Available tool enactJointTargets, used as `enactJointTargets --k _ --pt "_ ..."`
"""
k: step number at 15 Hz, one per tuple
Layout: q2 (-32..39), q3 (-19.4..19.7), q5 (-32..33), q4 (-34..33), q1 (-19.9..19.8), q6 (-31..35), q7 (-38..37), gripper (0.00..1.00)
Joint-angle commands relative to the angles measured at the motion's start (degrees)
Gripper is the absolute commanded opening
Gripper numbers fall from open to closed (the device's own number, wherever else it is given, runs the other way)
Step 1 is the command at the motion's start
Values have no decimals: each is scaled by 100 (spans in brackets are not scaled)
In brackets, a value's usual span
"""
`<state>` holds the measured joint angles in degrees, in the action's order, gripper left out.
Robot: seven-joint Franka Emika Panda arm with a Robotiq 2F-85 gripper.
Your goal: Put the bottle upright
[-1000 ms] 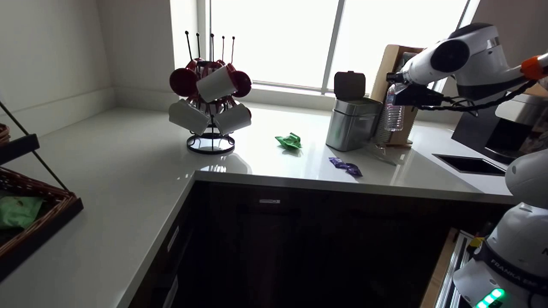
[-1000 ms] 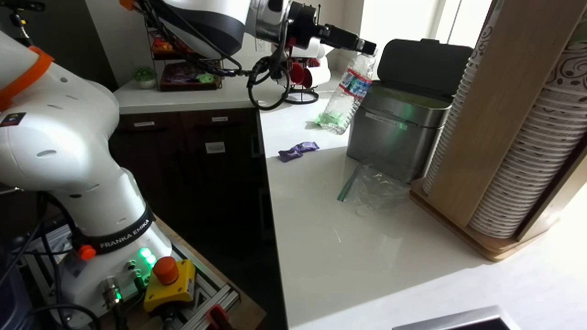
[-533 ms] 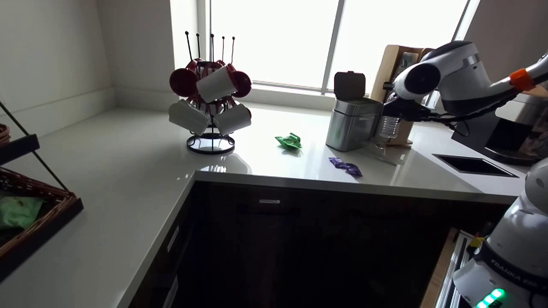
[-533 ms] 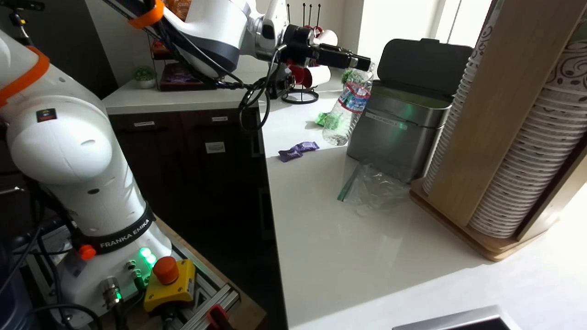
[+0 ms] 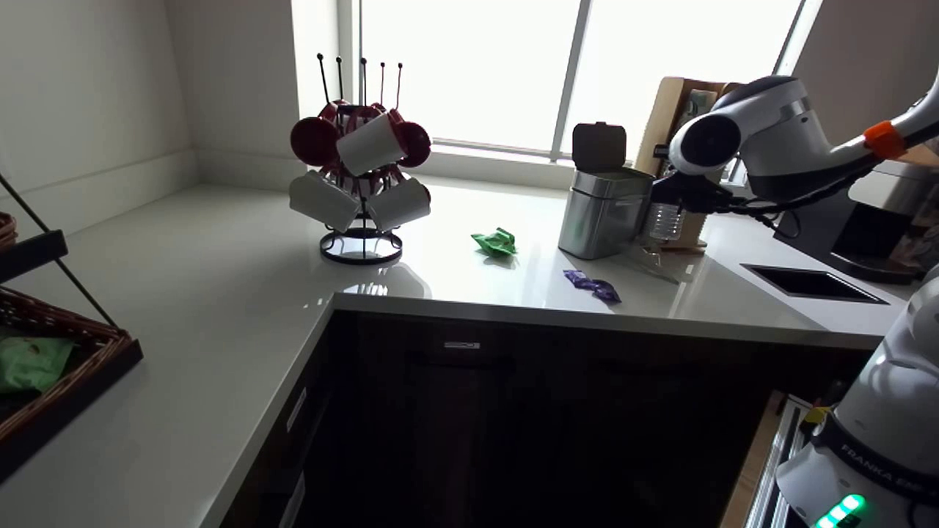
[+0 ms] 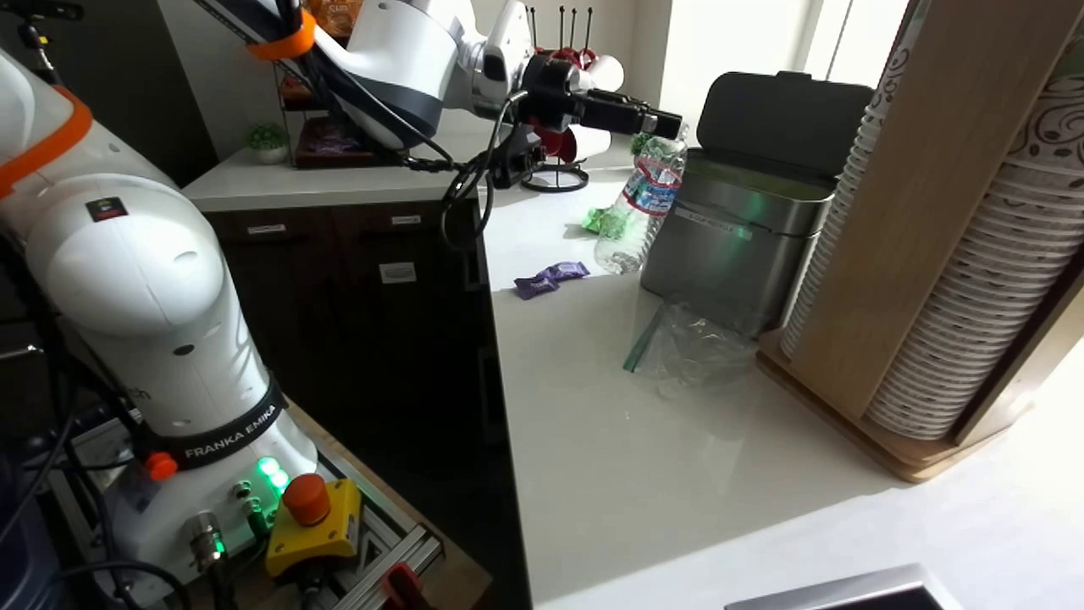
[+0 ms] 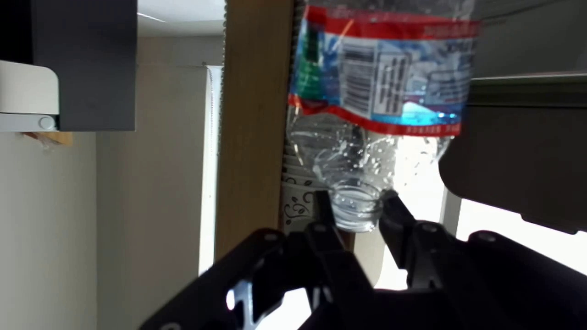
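Note:
The bottle is slim and see-through with a red and blue label, and shows in both exterior views (image 5: 666, 221) (image 6: 652, 191). In the wrist view the bottle (image 7: 376, 78) fills the upper middle, its neck between the fingertips. My gripper (image 6: 667, 124) is shut on the neck, and both fingers touch it in the wrist view (image 7: 355, 201). The bottle hangs base down, tilted, with its top leaning toward the steel canister in an exterior view. Its base is low over the counter beside the canister; I cannot tell whether it touches. The gripper partly hides the bottle's top in both exterior views.
The steel canister (image 6: 720, 246) stands with its dark lid open. A clear plastic bag (image 6: 699, 347) lies before it. Purple wrappers (image 5: 591, 284) and a green packet (image 5: 497, 242) lie on the counter. A wooden cup holder (image 6: 915, 254) and a mug rack (image 5: 362, 257) stand nearby.
My arm has come down, lowering the held bottle toward the counter. The bottle looks slightly less tilted. Most of the motion was in the first half second; the grip is unchanged.

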<state>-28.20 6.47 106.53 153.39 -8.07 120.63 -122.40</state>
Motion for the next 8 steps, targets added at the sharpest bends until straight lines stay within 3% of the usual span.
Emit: enactJointTargets --k 1,6,8 --pt "272 -82 -545 -33 319 -1040 -285 8" --pt "700 -274 -1085 -68 691 -2050 -702 8" --pt "807 -273 -974 -19 803 -1999 -982 8"
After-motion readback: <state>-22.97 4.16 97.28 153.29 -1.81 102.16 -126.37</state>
